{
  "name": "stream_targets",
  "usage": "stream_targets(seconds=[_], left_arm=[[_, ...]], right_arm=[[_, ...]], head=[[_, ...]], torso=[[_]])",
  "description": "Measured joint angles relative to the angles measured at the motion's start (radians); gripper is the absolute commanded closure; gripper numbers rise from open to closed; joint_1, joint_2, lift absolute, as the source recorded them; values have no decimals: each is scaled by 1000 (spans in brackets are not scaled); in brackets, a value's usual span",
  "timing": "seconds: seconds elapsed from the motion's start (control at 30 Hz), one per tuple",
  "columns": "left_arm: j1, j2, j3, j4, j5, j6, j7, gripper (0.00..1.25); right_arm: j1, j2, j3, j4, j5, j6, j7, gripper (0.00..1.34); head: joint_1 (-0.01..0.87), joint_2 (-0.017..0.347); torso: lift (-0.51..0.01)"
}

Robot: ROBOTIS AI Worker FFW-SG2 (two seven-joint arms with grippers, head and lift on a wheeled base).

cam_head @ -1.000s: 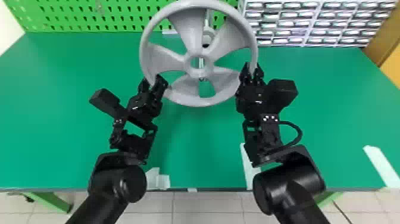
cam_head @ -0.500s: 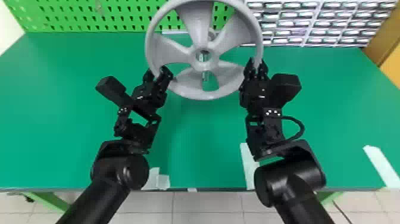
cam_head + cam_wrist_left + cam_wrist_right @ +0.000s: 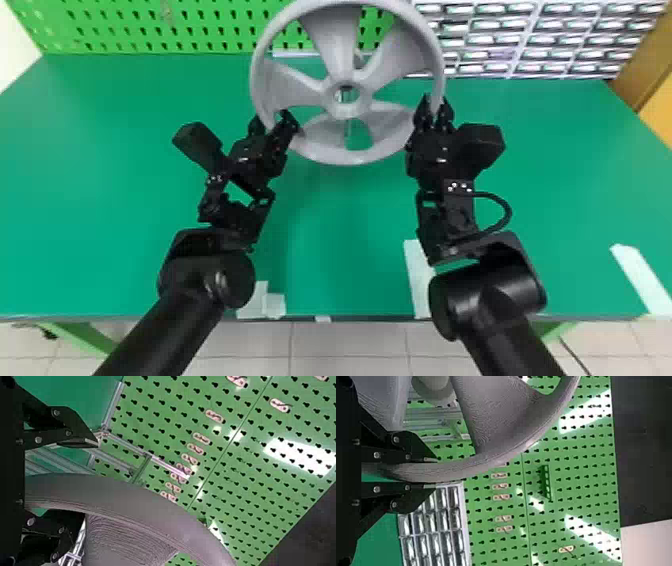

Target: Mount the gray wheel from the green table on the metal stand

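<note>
The gray wheel (image 3: 285,90) is held up over the green table (image 3: 100,200), its spoked face toward the head camera. At the wheel's right rim is my right gripper (image 3: 433,107), shut on it; in the right wrist view the fingers of my right gripper (image 3: 435,473) pinch the rim of the wheel (image 3: 466,466) from both sides. My left gripper (image 3: 272,122) stands open around the lower left rim. In the left wrist view, a gap separates one finger of my left gripper (image 3: 91,483) from the wheel (image 3: 138,500). Behind the wheel is the metal stand (image 3: 138,469), partly hidden.
A green pegboard (image 3: 125,30) rises along the table's back edge, with a rack of small drawers (image 3: 530,37) to its right. White tape strips (image 3: 417,280) lie near the front edge, and another strip (image 3: 640,280) is at the right.
The wheel has moved forward over the table and slightly right. Both grippers have shifted along with it, the left one still around the rim and the right one still holding it.
</note>
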Motion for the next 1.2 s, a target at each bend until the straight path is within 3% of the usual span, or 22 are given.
stream_targets(seconds=[1.2], left_arm=[[-80,-26,50,144,-48,-28,-13,714]], right_arm=[[-61,4,-14,82,22,-12,0,1153]], head=[[868,52]], torso=[[-93]])
